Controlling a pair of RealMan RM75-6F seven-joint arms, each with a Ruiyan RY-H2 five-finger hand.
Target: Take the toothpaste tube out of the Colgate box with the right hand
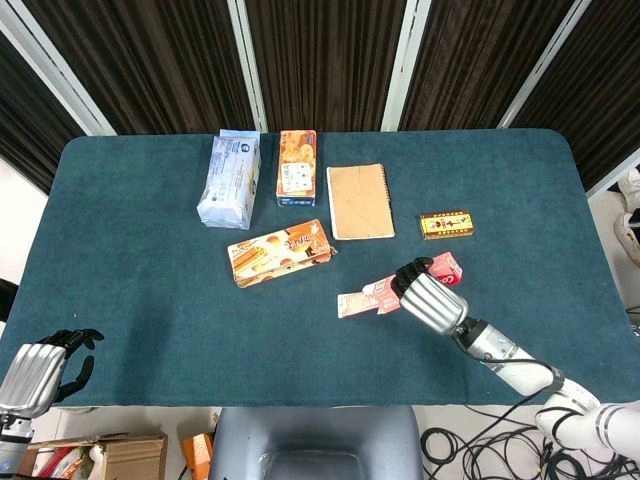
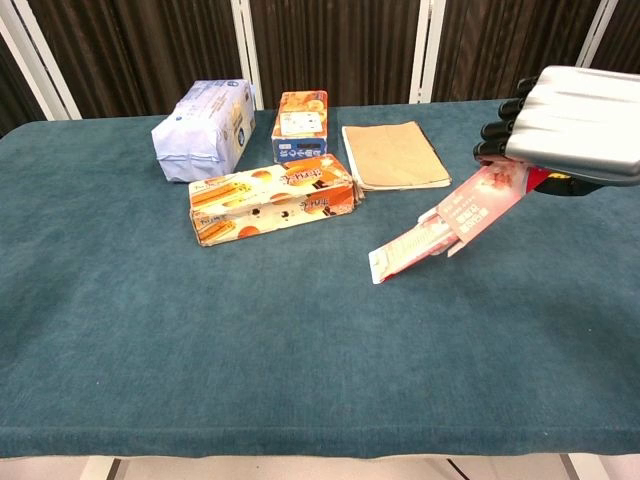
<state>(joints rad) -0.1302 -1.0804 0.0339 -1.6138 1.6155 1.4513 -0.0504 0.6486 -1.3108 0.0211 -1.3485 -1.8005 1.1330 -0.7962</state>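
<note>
Head view: the Colgate box (image 1: 432,272) lies slanted under the right hand (image 1: 430,297), just right of the table's (image 1: 150,300) middle. The fingers curl over its red body, gripping it. The toothpaste tube (image 1: 358,302) pokes out of the box's open end, pointing left toward the table's middle. The left hand (image 1: 35,372) hangs off the front left corner, fingers curled loosely around nothing (whether fully closed I cannot tell).

Chest view: the right hand (image 2: 570,125) holds the Colgate box (image 2: 487,200) raised and tilted, open end down. The toothpaste tube (image 2: 408,246) slides partway out, its tip at or near the table (image 2: 300,350).
</note>
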